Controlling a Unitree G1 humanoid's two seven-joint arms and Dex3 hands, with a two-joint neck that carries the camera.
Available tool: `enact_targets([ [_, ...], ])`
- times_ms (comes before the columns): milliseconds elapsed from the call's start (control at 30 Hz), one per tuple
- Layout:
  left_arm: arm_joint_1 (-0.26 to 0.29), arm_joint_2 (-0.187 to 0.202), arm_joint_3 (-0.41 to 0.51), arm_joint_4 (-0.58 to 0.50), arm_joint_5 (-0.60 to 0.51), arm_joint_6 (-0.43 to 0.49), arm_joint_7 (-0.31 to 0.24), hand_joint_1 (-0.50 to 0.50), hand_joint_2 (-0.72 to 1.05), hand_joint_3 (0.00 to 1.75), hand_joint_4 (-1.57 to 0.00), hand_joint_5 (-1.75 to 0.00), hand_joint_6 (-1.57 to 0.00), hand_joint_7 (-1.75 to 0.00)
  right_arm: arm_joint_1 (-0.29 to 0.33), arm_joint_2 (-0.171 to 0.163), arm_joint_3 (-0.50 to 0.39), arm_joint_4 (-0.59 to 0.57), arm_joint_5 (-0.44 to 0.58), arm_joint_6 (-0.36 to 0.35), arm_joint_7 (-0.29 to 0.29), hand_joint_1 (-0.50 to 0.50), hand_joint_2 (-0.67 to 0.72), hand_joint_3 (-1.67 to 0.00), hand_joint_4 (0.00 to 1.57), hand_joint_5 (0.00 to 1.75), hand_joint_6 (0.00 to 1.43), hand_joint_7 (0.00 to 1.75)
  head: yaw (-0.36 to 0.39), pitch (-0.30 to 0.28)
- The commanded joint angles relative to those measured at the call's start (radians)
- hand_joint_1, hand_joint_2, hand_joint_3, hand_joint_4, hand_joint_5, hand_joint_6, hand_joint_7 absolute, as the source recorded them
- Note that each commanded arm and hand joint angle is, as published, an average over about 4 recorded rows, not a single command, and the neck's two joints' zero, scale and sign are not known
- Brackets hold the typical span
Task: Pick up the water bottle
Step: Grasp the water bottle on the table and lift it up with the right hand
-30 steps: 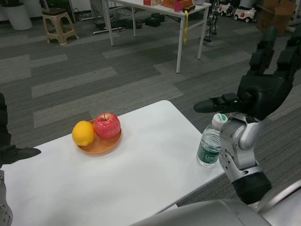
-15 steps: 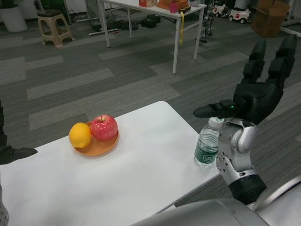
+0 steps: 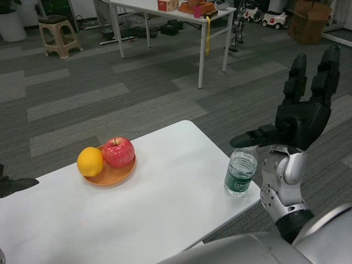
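A clear water bottle [image 3: 239,173] with a green label stands upright near the right edge of the white table [image 3: 165,214]. My right hand [image 3: 300,113] hovers just right of and above it, fingers spread and pointing up, thumb stretched out over the bottle's cap, which it hides. Nothing is held in that hand. Only a dark tip of my left hand [image 3: 14,185] shows at the far left edge, above the table; its fingers cannot be made out.
An orange plate [image 3: 110,173] carrying a red apple [image 3: 118,152] and a yellow-orange fruit [image 3: 90,161] sits at the table's back left. Beyond, on grey carpet, stand another white table [image 3: 170,11], a stool [image 3: 55,33] and a cardboard box [image 3: 308,19].
The camera has tilted up and shifted, so the whole scene sits lower and to the left. My right hand has stayed spread beside the bottle, its thumb now covering the cap.
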Motion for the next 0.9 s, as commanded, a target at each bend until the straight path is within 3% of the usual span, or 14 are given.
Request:
enact_targets([
  [33, -0.020, 0.014, 0.002, 0.018, -0.009, 0.004, -0.007, -0.50, -0.19, 0.09, 0.00, -0.10, 0.00, 0.00, 0.017, 0.007, -0.013, 0.012, 0.011, 0.003, 0.025, -0.50, 0.72, 0.00, 0.00, 0.00, 0.00, 0.07, -0.031, 0.006],
  [400, -0.040, 0.019, -0.010, 0.055, -0.033, 0.003, -0.016, -0.50, -0.19, 0.09, 0.00, -0.10, 0.00, 0.00, 0.099, -0.046, -0.035, 0.057, 0.011, 0.015, 0.155, -0.50, 0.72, 0.00, 0.00, 0.00, 0.00, 0.16, -0.142, 0.012],
  [600, -0.040, 0.021, -0.009, 0.055, -0.034, 0.001, -0.016, -0.50, -0.19, 0.09, 0.00, -0.10, 0.00, 0.00, 0.132, -0.067, -0.039, 0.079, 0.011, 0.036, 0.232, -0.50, 0.72, 0.00, 0.00, 0.00, 0.00, 0.16, -0.144, 0.004],
  [767, -0.039, 0.021, -0.005, 0.056, -0.034, 0.001, -0.016, -0.50, -0.19, 0.09, 0.00, -0.10, 0.00, 0.00, 0.185, -0.110, -0.039, 0.081, 0.012, 0.050, 0.266, -0.50, 0.72, 0.00, 0.00, 0.00, 0.00, 0.14, -0.149, -0.003],
  [900, -0.043, 0.021, -0.006, 0.068, -0.034, 0.001, -0.016, -0.50, -0.19, 0.02, 0.00, -0.10, 0.00, 0.00, 0.247, -0.163, -0.039, 0.084, 0.012, 0.068, 0.292, -0.50, 0.72, 0.00, 0.00, 0.00, 0.00, 0.16, -0.149, -0.009],
])
